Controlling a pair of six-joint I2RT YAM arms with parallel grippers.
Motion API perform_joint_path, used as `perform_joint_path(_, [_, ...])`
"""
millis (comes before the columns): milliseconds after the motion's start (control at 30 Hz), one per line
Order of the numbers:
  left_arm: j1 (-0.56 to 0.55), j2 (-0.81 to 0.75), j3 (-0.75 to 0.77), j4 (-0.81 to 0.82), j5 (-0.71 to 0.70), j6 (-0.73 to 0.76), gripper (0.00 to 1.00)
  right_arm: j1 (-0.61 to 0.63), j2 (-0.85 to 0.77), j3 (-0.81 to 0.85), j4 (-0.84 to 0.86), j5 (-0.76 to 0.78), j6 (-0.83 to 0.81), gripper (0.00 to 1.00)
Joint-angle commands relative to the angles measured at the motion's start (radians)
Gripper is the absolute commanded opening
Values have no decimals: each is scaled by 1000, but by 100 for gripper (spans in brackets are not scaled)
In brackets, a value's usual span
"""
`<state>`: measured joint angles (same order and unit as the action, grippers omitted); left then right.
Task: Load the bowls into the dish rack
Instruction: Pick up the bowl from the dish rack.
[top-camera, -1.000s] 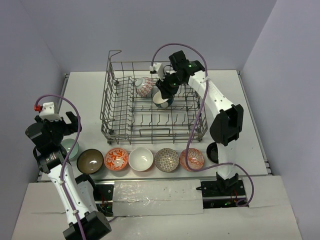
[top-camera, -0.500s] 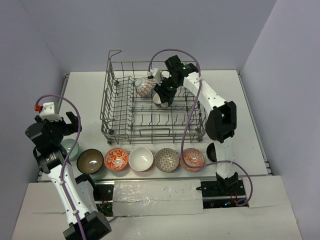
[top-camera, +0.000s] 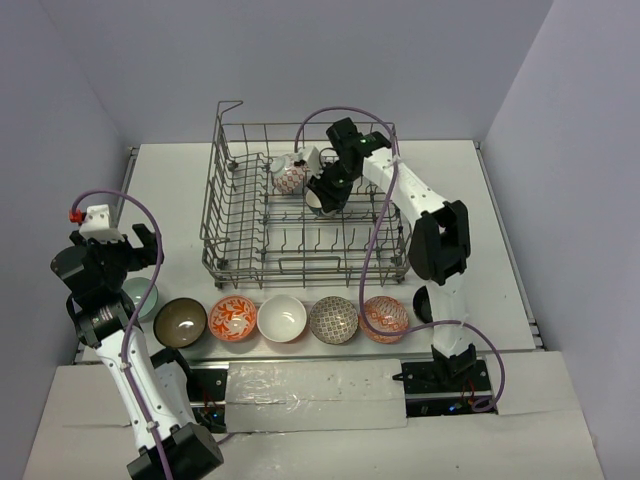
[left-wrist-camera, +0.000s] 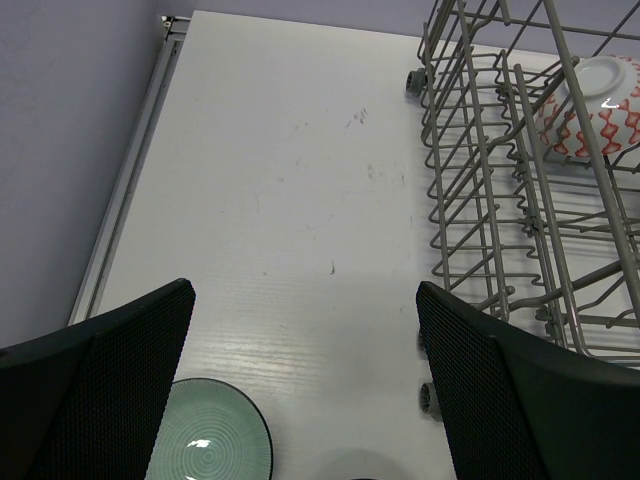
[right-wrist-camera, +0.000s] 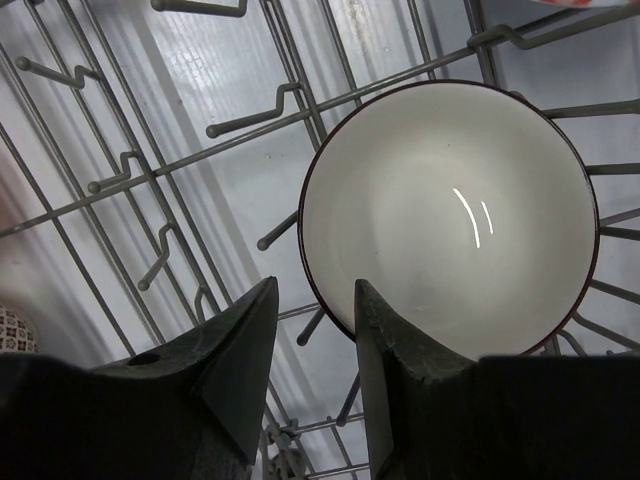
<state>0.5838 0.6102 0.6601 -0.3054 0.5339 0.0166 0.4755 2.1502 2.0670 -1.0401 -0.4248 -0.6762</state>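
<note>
Inside the dish rack, back row: right end effector half-closed, closing on the white-lined bowl at its rim. Probably to be set on edge to slot between tines beside the red-patterned bowl. Left end effector wide open, empty, near the teal bowl.

Far row of the dish rack crowded; worktop to its left open.
Left of the rack, a wide bare lane. Near edge barred by a row of bowls. Inside, upright tines, a red-patterned bowl, a white-lined bowl and the right arm fill the far row; near rows hold nothing.
</note>
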Motion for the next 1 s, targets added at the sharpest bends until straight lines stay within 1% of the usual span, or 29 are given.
perform_joint_path(0, [4, -10, 9, 5, 29, 20, 99, 6, -12, -13, -3, 14, -16, 44])
perform_joint_path(100, [5, -12, 10, 5, 28, 19, 99, 8, -9, -30, -3, 15, -17, 43])
perform_joint_path(300, [4, -13, 10, 5, 29, 19, 99, 9, -13, -54, 14, 26, -14, 36])
perform_joint_path(500, [5, -15, 10, 5, 29, 19, 99, 8, -10, -44, 25, 27, -8, 35])
perform_joint_path(600, [5, -15, 9, 6, 31, 20, 99, 6, 0, -30, 20, 27, -5, 33])
perform_joint_path(633, [5, -13, 9, 6, 31, 20, 99, 8, 3, -27, 20, 26, -3, 29])
perform_joint_path(700, [5, -13, 7, 6, 32, 20, 99, 8, 7, -24, 23, 26, 0, 25])
perform_joint_path(733, [5, -15, 7, 5, 32, 20, 99, 8, 8, -24, 23, 24, 1, 17])
perform_joint_path(800, [5, -15, 7, 5, 34, 20, 99, 6, 8, -22, 26, 24, 6, 12])
perform_joint_path(867, [5, -15, 7, 6, 34, 20, 99, 8, 7, -21, 28, 23, 7, 11])
perform_joint_path(967, [5, -15, 7, 5, 34, 22, 99, 8, 7, -16, 25, 23, 7, 6])
